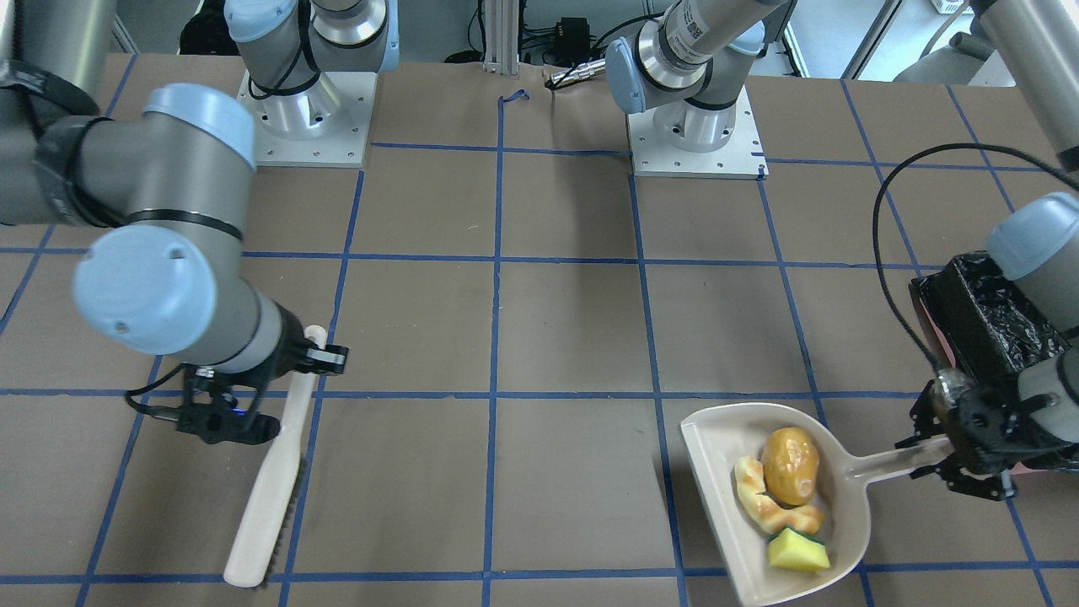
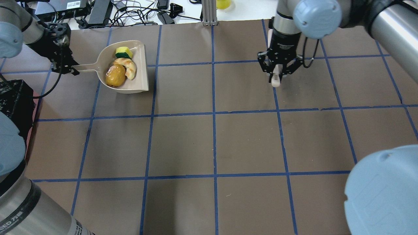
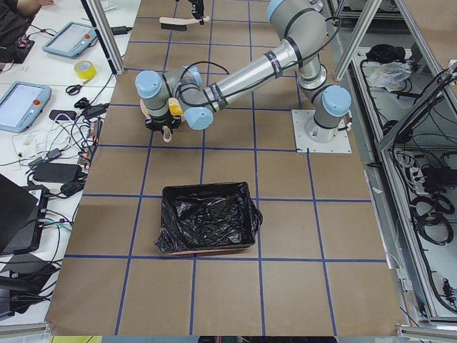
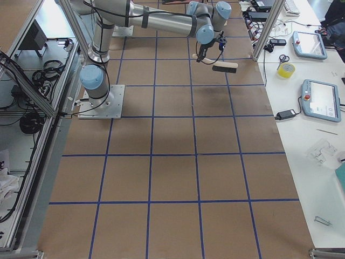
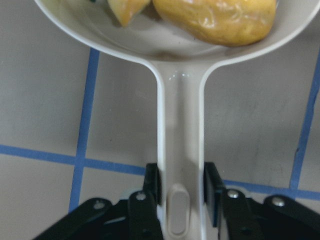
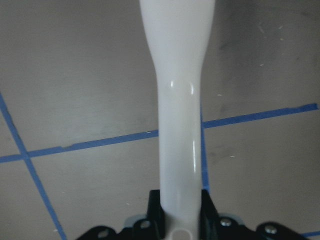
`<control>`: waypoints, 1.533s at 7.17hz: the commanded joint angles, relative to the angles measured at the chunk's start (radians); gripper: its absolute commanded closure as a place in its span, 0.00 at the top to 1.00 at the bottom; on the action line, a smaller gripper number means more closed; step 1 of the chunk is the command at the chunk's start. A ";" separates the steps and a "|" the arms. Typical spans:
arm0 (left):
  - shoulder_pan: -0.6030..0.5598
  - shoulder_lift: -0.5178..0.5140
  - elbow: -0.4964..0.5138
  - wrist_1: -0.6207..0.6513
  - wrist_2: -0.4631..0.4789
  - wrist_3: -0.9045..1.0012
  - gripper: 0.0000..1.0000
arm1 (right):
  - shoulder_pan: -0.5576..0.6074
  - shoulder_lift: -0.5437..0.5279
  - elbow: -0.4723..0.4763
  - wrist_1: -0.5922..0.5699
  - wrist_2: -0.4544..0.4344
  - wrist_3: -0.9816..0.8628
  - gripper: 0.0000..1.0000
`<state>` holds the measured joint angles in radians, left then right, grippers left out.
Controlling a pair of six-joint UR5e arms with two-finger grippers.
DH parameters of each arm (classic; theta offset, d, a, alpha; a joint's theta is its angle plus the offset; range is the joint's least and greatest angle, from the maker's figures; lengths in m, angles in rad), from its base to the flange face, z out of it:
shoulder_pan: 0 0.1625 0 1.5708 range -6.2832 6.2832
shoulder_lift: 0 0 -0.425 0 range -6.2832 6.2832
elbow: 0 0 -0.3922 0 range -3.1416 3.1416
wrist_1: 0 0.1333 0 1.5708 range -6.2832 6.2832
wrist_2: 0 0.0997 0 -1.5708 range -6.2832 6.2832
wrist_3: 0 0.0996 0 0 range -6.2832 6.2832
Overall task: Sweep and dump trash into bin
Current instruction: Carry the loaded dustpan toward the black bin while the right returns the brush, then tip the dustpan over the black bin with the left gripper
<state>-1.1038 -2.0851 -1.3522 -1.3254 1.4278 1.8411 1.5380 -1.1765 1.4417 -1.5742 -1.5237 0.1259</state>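
Gripping dustpan, left gripper; trash inside; right gripper clamping brush

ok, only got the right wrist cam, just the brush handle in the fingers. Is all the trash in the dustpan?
Observer: Yes, the bread lump, pastry and sponge all lie in the dustpan.
Operator: Who's got the pan?
Observer: The left gripper, fingers shut on its handle.
Operator: Bin?
Observer: The bin sits on the table on the left arm's side, next to that gripper. No trash visible in it.
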 commanded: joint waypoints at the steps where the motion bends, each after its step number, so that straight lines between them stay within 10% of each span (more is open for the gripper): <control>1: 0.155 0.049 0.037 -0.113 0.020 0.172 0.00 | -0.209 -0.118 0.133 -0.004 -0.007 -0.276 0.00; 6: 0.447 0.008 0.338 -0.291 0.157 0.617 0.00 | -0.357 -0.066 0.310 -0.300 -0.089 -0.506 0.00; 11: 0.492 -0.064 0.410 -0.080 0.262 0.987 0.00 | -0.357 -0.014 0.312 -0.328 -0.092 -0.506 0.00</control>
<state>-0.6113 -2.1311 -0.9444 -1.4694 1.6548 2.7666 1.1812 -1.1926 1.7542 -1.9003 -1.6134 -0.3817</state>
